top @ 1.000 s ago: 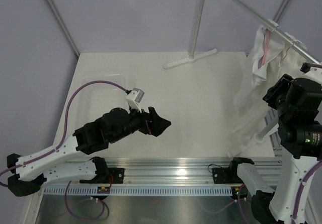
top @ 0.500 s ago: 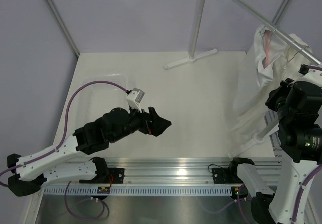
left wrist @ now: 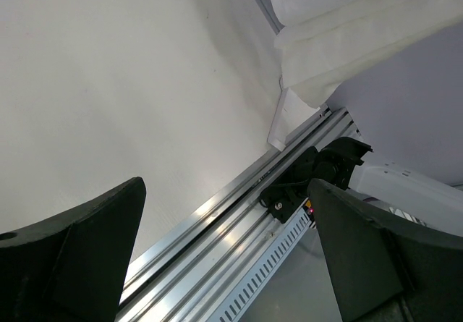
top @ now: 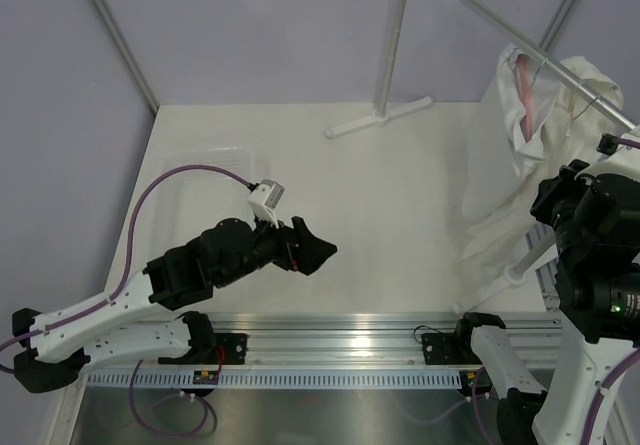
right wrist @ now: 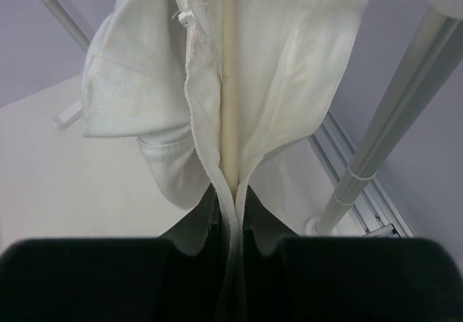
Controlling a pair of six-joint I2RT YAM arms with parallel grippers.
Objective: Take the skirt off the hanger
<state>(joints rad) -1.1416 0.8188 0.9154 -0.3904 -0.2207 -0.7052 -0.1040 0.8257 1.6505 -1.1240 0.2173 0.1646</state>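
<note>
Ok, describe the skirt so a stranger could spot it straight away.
Find the slanted metal rail at the far right. The skirt hangs beneath it on a cream hanger: one of two whitish cloths there, pinched by the right gripper.

White skirt [right wrist: 289, 83]: bunched, draped on cream hanger [top: 525, 93], hanging above my right claw [right wrist: 230, 224]; lower edge pinched inside it.

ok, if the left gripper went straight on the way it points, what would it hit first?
Likely the table, just before the front rail; the left gripper angles down at it. Depth is unclear.
</note>
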